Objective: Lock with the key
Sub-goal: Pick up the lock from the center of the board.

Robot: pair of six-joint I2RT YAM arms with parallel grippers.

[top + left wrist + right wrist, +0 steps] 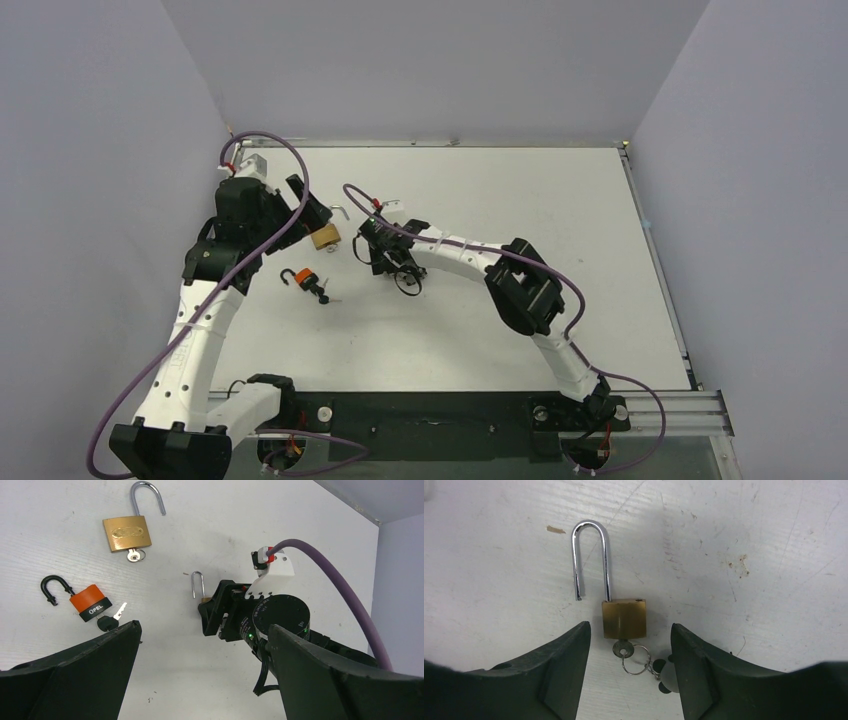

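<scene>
A small brass padlock [624, 618] lies on the white table with its long shackle [590, 555] swung open. A key [622, 648] sits in its keyhole, with a ring and a panda charm [667, 678] attached. My right gripper [629, 629] is open, with its jaws either side of the padlock's lower end and the key, touching neither. It also shows in the top view [363, 246]. My left gripper [202, 629] is open and empty above the table, near a larger brass padlock [127, 533]. In the top view the left gripper [310, 205] is at the left rear.
The larger brass padlock [324, 237] has an open shackle and a key in it. An orange and black padlock [90, 603] lies open with a black-headed key [107, 623]; it also shows in the top view [304, 277]. The right arm's purple cable [345, 590] arcs nearby.
</scene>
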